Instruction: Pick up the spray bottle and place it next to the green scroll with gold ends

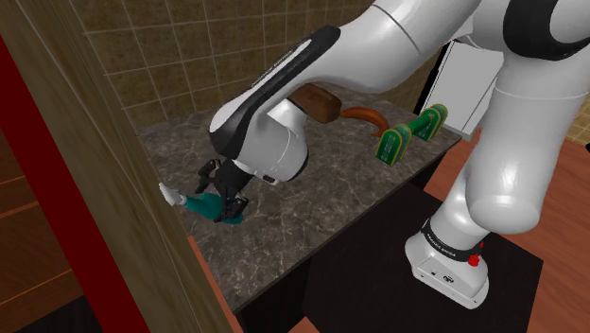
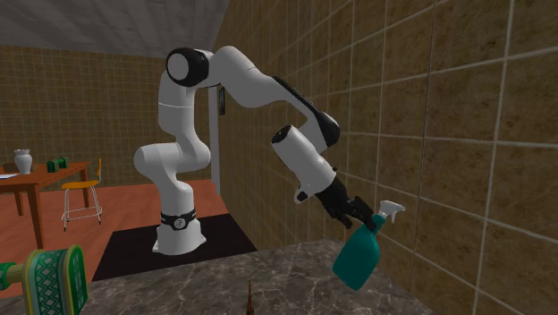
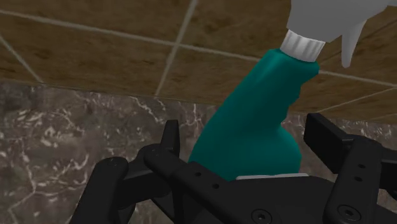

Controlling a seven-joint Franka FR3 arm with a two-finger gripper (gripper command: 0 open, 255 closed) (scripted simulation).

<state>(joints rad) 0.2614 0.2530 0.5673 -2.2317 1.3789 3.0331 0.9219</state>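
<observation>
Wrist view: gripper (image 3: 245,127) fingers flank the teal spray bottle (image 3: 254,108), apparently clamped on it, though pad contact is unclear. The bottle is tilted beside the tiled wall (image 3: 127,51), probably for carrying. The green scroll (image 1: 408,135) lies well apart.

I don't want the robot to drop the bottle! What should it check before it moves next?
1. Gripper at the spray bottle: ok, it is right at the teal bottle, by the tiled wall.
2. Firm hold on the bottle: cannot tell.
3. Bottle lifted off the counter: cannot tell.
4. Green scroll found: ok, it lies at the counter's other end.
5. Way over there: not ok, a brown object lies near the scroll and may get in the way.
6. Bare counter beside the scroll: ok.
</observation>
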